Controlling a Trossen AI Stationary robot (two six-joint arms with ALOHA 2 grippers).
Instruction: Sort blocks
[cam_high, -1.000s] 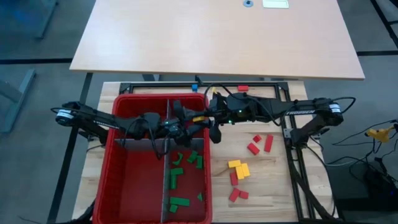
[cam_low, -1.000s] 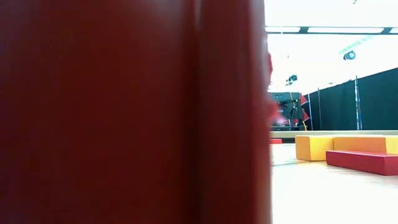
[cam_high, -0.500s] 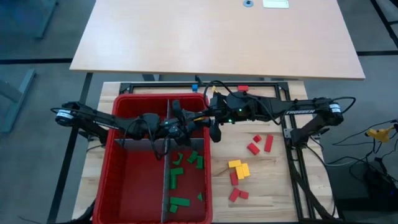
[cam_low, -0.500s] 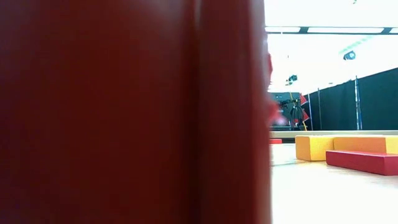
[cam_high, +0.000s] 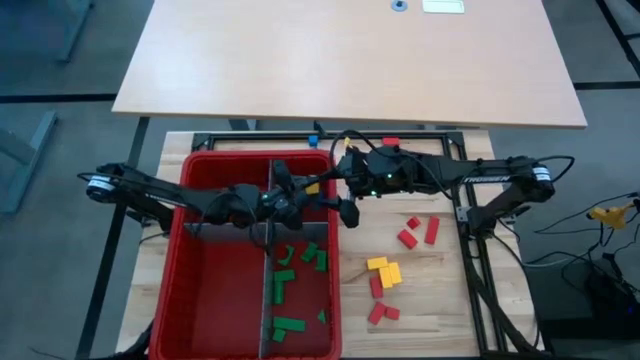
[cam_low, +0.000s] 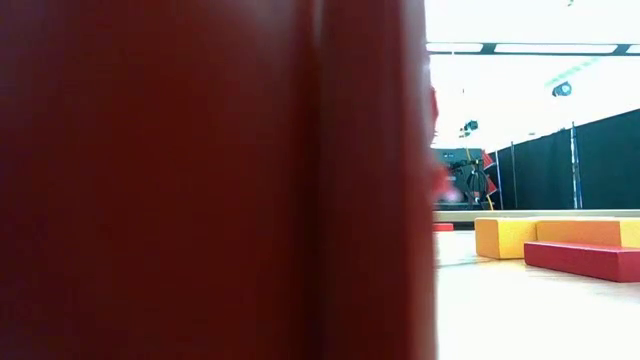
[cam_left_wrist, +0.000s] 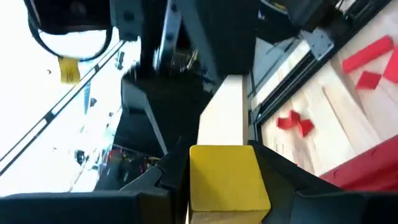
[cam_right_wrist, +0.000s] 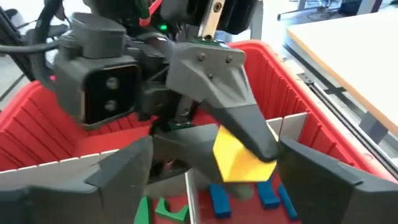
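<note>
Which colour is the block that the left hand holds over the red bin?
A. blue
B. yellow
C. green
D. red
B: in the left wrist view a yellow block sits clamped between the left hand's dark fingers, and the right wrist view shows that same yellow block above the red bin.

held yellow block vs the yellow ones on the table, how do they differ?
The held yellow block is clamped in the left gripper, raised over the red bin. The loose yellow blocks lie on the table outside it. The held one is single; the loose ones sit clustered. Same yellow colour.
</note>
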